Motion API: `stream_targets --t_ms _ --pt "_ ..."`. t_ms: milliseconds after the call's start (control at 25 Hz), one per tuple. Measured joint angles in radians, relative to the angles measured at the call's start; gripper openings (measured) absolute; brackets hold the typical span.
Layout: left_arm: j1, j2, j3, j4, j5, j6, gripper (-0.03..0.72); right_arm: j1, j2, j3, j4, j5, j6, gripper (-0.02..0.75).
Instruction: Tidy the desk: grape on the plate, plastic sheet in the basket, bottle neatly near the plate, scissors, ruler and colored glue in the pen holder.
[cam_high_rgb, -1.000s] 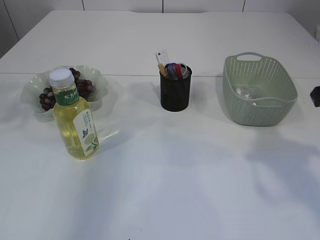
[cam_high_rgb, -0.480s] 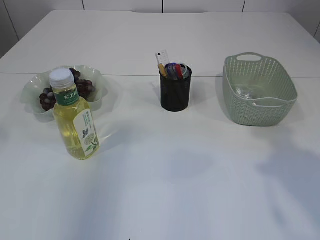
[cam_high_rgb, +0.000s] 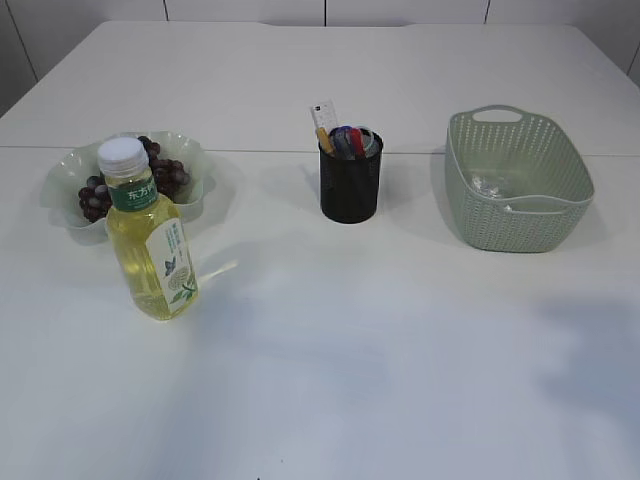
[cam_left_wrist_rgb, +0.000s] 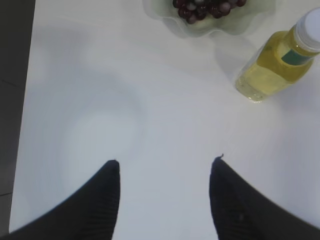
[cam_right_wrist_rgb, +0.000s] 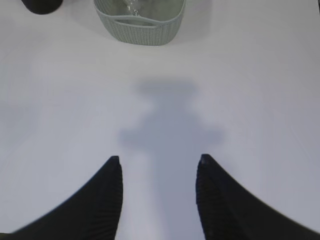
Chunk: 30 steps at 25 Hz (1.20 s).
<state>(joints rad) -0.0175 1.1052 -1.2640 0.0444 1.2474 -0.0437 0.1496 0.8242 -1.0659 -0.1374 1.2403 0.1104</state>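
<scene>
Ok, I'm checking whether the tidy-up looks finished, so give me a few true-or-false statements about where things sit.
1. The grapes lie on the plate. True.
2. The bottle lies on its side. False: it stands upright, just in front of the plate.
3. The pen holder is empty. False: several items stick out of its top.
4. Both grippers, left and right, hold nothing. True.
5. The basket sits left of the pen holder. False: right.

Each wrist view shows two matte black, ribbed, tapering fingers (cam_left_wrist_rgb: 107, 195) (cam_right_wrist_rgb: 107, 195); nothing more of the arms is visible.
</scene>
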Motion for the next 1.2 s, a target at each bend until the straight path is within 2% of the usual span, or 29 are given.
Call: stream_targets --t_ms 640,920,1200 --pt "0.000 -0.679 0.378 -0.064 0.021 -0.002 0.422 0.000 -0.462 0.001 0.096 0.031 0.002 0.386" --pt "0.000 -0.901 0.402 -0.064 0.024 -0.002 0.422 0.000 -0.639 0.066 0.096 0.033 0.000 0.386" --pt "0.000 -0.951 0.414 -0.090 0.028 -0.002 0.422 0.000 -0.811 0.222 0.129 0.039 0.000 0.386"
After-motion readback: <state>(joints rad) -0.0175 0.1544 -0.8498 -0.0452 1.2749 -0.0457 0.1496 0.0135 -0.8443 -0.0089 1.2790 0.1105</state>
